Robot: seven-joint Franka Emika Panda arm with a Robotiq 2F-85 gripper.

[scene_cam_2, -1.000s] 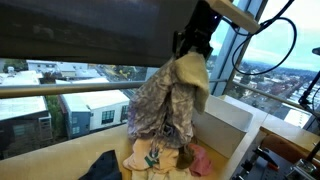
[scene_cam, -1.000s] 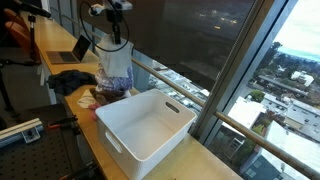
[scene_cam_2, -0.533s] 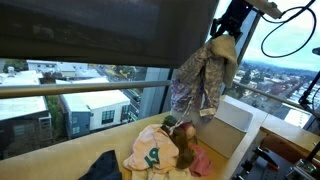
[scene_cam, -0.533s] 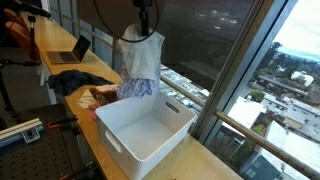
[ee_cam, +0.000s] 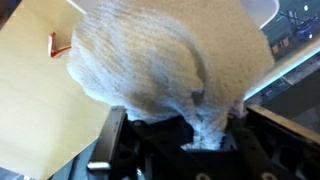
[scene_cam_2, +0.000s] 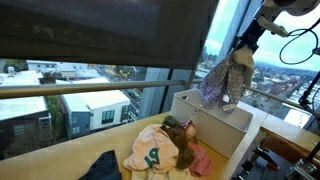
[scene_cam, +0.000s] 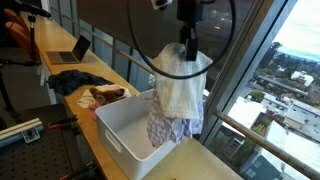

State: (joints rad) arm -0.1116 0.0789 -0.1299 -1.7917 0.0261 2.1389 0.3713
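Where the gripper [scene_cam: 187,42] clamps shut on its bunched top, the cloth [scene_cam: 178,95] hangs straight down, long axis vertical, with its lower end over one end of the bin [scene_cam: 120,128]; whether it touches the bin cannot be told. Limp and folded, the cloth is pale cream above and purple-patterned below, and the wrist view shows a nubbly woven texture. The bin is white rigid plastic, rectangular, with rounded corners and slotted handles. A pile [scene_cam: 105,96] of crumpled clothes lies on the wooden table [scene_cam: 215,165] just beside the bin.
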